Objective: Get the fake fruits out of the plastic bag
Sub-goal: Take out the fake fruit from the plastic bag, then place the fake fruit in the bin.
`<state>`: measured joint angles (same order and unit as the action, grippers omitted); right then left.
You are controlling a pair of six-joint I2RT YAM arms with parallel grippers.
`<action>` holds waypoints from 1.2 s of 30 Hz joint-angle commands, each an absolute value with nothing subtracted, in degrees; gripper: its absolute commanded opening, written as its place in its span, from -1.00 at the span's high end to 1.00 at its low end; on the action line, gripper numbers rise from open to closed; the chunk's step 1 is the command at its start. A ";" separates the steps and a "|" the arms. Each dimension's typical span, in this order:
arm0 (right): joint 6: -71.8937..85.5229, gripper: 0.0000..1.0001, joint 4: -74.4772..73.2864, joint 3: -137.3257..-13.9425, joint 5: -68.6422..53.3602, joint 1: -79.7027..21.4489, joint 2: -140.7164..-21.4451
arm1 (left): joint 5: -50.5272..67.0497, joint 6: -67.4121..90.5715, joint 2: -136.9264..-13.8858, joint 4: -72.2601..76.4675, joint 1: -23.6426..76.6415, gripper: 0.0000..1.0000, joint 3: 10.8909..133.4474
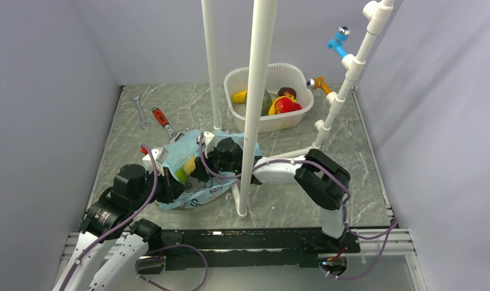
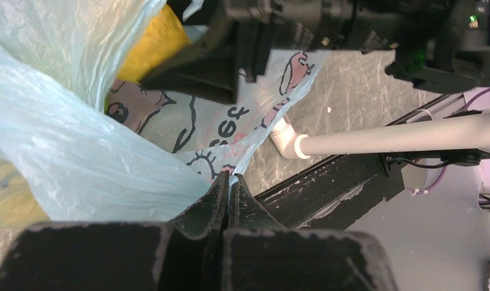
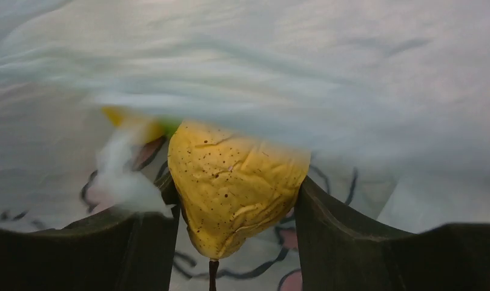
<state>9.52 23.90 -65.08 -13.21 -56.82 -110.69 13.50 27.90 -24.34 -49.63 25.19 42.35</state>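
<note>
Right end effector [image 3: 237, 194]: pinching the yellow fake fruit [image 3: 233, 160], one finger touching each flank, deep inside the plastic bag [image 3: 351, 73].
Left end effector [image 2: 229, 187]: pressed together on a fold of the bag's rim, at the bag's 8 o'clock side seen from above.
Fruit from the grip: dead centre, fingers at its 3 and 9 o'clock in the right wrist view.
Long axis: runs 12 to 6 in that view, broad end at 12, tapered tip at 6, so along the fingers.
Nearer arm: right, on the fruit; left taken up with the bag.
Way out: probably back through the bag's mouth, then toward the white tub [image 1: 278, 123], about 1 o'clock from the bag on the counter [image 1: 363, 176].
Count, bags: one.
Count, fruit in bag: one gripped, plus a blurred yellow-green scrap [image 3: 136, 121] at its 10 o'clock, likely a second.
Count, fruits in the tub [image 1: 283, 105]: at least four, yellow, dark green and red; exact number hard to tell.
Count, wrenches: two, a red-handled wrench [image 1: 162, 119] and a bare steel wrench [image 1: 139, 109], at 11 o'clock from the bag.
</note>
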 commanded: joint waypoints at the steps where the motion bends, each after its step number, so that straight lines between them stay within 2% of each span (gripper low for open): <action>1: 12.42 0.87 28.68 -60.00 -15.56 -57.85 -104.38 | 11.78 28.35 -22.68 -48.76 24.83 1.00 42.28; 6: 13.38 1.00 27.21 -57.28 -20.11 -57.90 -100.71 | 11.34 28.55 -22.97 -48.97 24.76 1.00 42.36; 9: 14.45 1.00 26.99 -57.03 -26.62 -57.87 -99.59 | 11.44 28.61 -22.90 -48.97 24.79 1.00 42.28; 24: 28.53 1.00 38.79 -54.11 -37.85 -52.09 -90.19 | 10.79 29.00 -21.21 -48.93 24.79 1.00 42.14; 27: 27.18 1.00 34.71 -55.61 -35.17 -50.17 -87.32 | 10.92 28.85 -21.45 -48.95 24.79 1.00 42.25; 29: 24.00 1.00 26.52 -59.26 -30.61 -49.50 -85.61 | 11.10 28.82 -21.78 -49.16 24.79 1.00 42.32; 32: 19.23 1.00 14.40 -63.55 -17.95 -49.49 -82.67 | 11.18 28.94 -21.14 -49.01 24.79 1.00 42.19; 36: 17.37 1.00 13.68 -59.25 -0.84 -48.88 -76.06 | 10.64 29.09 -19.94 -48.89 24.79 1.00 42.19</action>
